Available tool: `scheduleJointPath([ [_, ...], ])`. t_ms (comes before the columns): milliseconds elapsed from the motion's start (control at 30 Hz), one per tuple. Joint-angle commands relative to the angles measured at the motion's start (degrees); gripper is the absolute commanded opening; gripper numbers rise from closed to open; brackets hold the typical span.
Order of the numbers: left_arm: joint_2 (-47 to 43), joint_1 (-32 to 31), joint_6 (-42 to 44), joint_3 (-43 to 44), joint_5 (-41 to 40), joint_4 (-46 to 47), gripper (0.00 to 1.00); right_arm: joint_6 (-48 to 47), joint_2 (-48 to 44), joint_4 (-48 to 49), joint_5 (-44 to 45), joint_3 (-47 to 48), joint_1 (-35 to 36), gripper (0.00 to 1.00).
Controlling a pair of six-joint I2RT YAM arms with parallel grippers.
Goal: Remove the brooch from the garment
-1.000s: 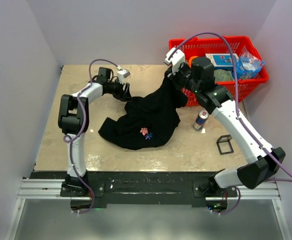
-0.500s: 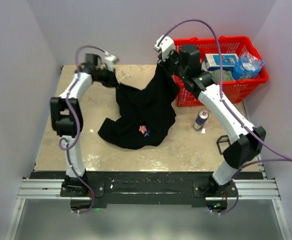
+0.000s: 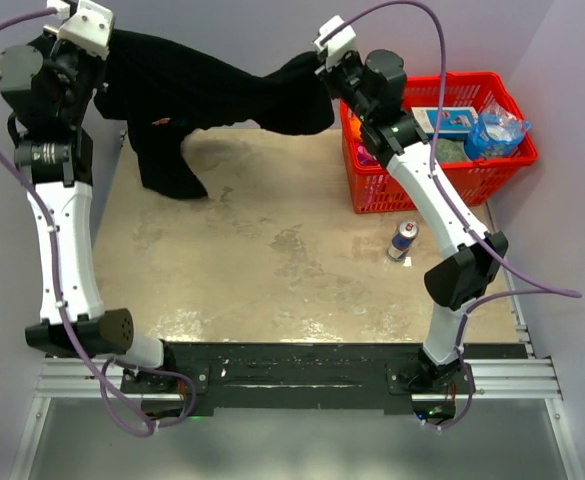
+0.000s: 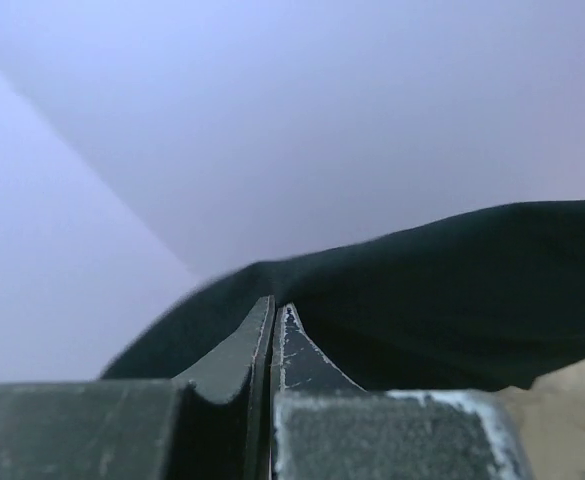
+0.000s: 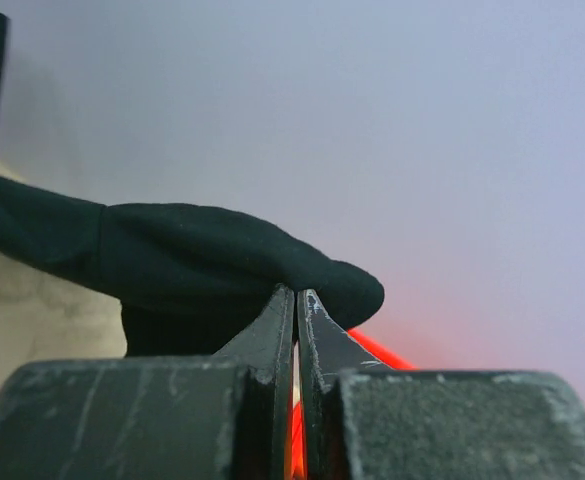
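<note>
The garment (image 3: 207, 85), a black T-shirt, hangs in the air above the back of the table, stretched between both arms. One part droops toward the table at the left. My left gripper (image 3: 107, 62) is shut on its left end, and cloth bunches at the fingertips in the left wrist view, left gripper (image 4: 277, 312), garment (image 4: 452, 300). My right gripper (image 3: 324, 88) is shut on the right end, where a fold of the garment (image 5: 202, 250) sits over the right gripper's (image 5: 296, 296) tips. The brooch (image 3: 158, 122) shows only as a small reddish speck on the drooping cloth.
A red basket (image 3: 517, 160) with packets in it stands at the back right, under the right arm; its rim (image 5: 377, 352) shows in the right wrist view. A small can (image 3: 402, 240) stands upright in front of it. The beige table (image 3: 272, 250) lies below, with walls close on the left and behind.
Both arms have swung up and apart, lifting the garment off the table and pulling it taut. The left gripper has shut on the cloth. The brooch moved from table centre to upper left.
</note>
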Motion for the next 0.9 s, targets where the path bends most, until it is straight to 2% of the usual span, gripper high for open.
scheduleJointPath([
  [0,-5.4,0.6,6.9,-8.9,-11.1,7.3,0.0,-0.9,-3.4,8.6,-0.5,4.6,-0.1,0.0],
  [200,-11.4,0.6,11.6,-13.8,-15.8,11.9,0.0,-4.0,-5.5,8.2,-4.0,6.6,1.7,0.0],
  [400,-15.4,0.6,19.1,-12.3,-18.7,18.5,0.0,-6.3,-11.1,9.6,-2.3,6.4,3.9,0.0],
  [533,-15.7,0.6,22.6,-7.7,-18.8,21.6,0.0,-5.2,-10.3,7.3,0.1,15.7,4.1,0.0],
  [633,-15.5,0.7,23.5,-4.7,-18.5,23.1,0.0,-5.5,-10.6,7.8,0.4,18.8,4.1,0.0],
  [867,-18.3,0.6,23.5,-4.0,-17.8,25.3,0.0,-6.5,-15.8,10.6,0.8,15.6,4.8,0.0],
])
